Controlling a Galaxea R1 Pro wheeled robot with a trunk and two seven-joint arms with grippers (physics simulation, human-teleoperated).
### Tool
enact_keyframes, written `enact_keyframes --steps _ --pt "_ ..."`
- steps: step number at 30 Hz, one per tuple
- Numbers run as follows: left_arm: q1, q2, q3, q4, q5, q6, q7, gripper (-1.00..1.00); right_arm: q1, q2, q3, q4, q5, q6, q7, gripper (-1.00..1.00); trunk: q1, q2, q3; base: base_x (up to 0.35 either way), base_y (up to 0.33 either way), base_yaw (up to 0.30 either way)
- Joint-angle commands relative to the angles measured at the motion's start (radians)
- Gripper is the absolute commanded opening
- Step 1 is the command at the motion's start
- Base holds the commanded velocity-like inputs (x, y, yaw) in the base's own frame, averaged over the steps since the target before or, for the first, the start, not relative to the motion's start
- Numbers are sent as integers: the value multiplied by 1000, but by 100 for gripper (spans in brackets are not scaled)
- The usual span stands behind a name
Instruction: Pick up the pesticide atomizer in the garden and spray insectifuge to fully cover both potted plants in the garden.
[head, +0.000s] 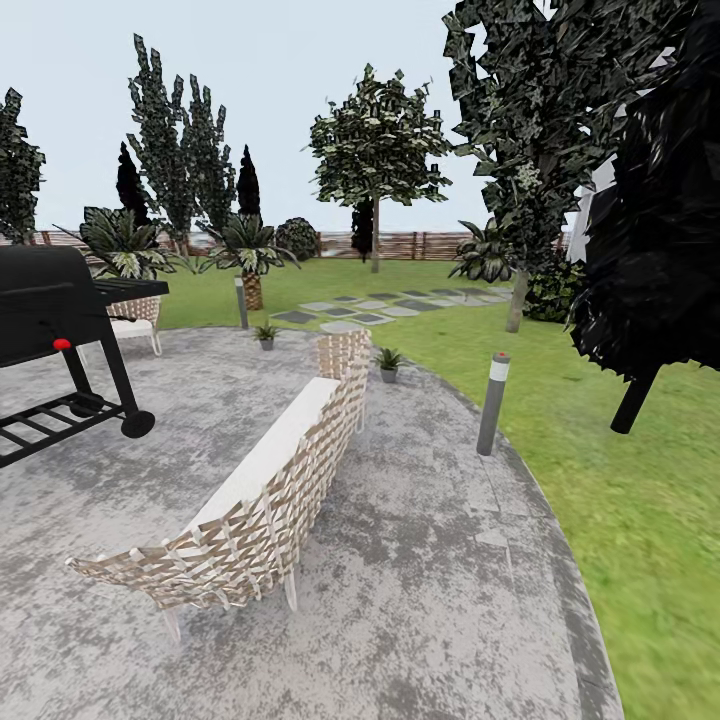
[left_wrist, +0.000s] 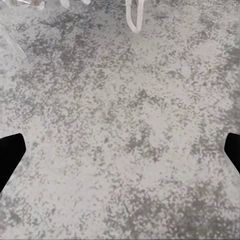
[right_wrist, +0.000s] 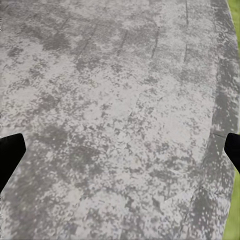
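Head view. You are looking across the grey paved patio (head: 420, 560) toward the lawn (head: 640, 480). A woven wicker sofa (head: 265, 490) with a white cushion stands mid-patio, its back toward you. A black barbecue grill (head: 55, 330) on wheels sits at the patio's left edge of your view, with a wicker chair (head: 135, 320) behind it. The two potted plants stand at the far edge of the patio: one potted plant (head: 265, 334) near the far bollard lamp (head: 241, 302), the other potted plant (head: 388, 364) just beyond the far end of the sofa, close to where paving meets grass. A nearer bollard lamp (head: 492, 402) stands at the patio's right edge. Stepping stones (head: 370, 305) run over the lawn toward a wooden slat fence (head: 420, 245). You cannot pick out the pesticide atomizer here.

Left wrist view. The left gripper (left_wrist: 120, 155) hangs over bare mottled paving; its dark fingertips (left_wrist: 10, 152) sit at opposite sides of the frame, spread wide, nothing between them. White sofa legs (left_wrist: 134, 15) show at the far side.

Right wrist view. The right gripper (right_wrist: 120, 155) is likewise spread wide and empty over paving, with the patio's curved edge and a strip of grass (right_wrist: 232, 15) beside it.
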Motion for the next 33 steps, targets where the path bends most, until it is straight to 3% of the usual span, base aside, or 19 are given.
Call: enact_keyframes --steps 1,6,19,26,33 --pt "-1 5 0 2 -1 -28 3 100 -1 1 1 1 1 -3 0 100 0 -1 -1 0 0 0" --pt "-1 10 0 13 3 -85 6 100 -1 6 2 3 1 -3 -3 100 0 -1 -1 -26 6 0" --pt "-1 12 1 18 5 -91 7 100 -1 24 3 5 2 -3 -4 100 0 -1 -1 -226 188 0" --pt "-1 12 0 26 5 -92 7 100 -1 31 3 79 1 -4 -1 100 0 -1 -1 -29 300 0" --pt "-1 14 1 27 5 -91 7 100 -1 37 3 95 1 -5 0 100 0 -1 -1 -1 320 0"
